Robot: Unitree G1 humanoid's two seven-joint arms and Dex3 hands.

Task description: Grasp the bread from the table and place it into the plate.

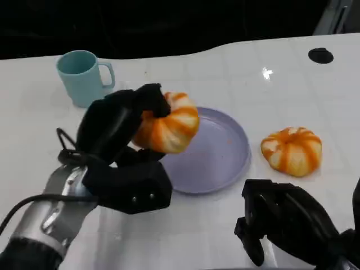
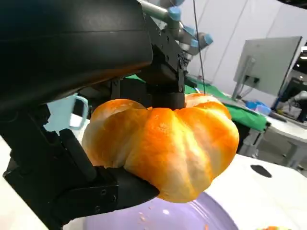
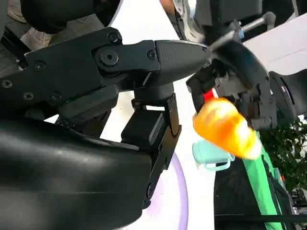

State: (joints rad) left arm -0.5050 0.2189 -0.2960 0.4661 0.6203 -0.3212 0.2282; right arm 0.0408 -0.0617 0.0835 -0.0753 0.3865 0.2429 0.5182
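Table [image 1: 225, 225] — white, glossy surface on which everything else is set out.

Plate [image 1: 225, 163] — lavender, shallow, placed centrally; its near and right parts are seen bare, its left rim is overhung by the carried bread. It is judged the drop-off point, hence the left hand's position above its edge.

Left hand [image 1: 121, 152] — raised off the table and closed around one bread; fingers are seen wrapped over the top and under the bottom in the left wrist view, a clamp judged to keep the soft loaf from slipping during the carry.

Right hand [image 1: 287, 222] — raised at the near right, nothing is held; whether the fingers are spread or curled cannot be told.

Bread [image 1: 167, 129] — orange-and-white, pumpkin-shaped roll, held in the air over the plate's left rim, not yet set down. The release is judged pending.

Second bread [image 1: 291, 149] — same kind, left on the table just right of the plate, untouched.

Mug [image 1: 83, 76] — teal, upright, stood at the far left, well apart from the plate.
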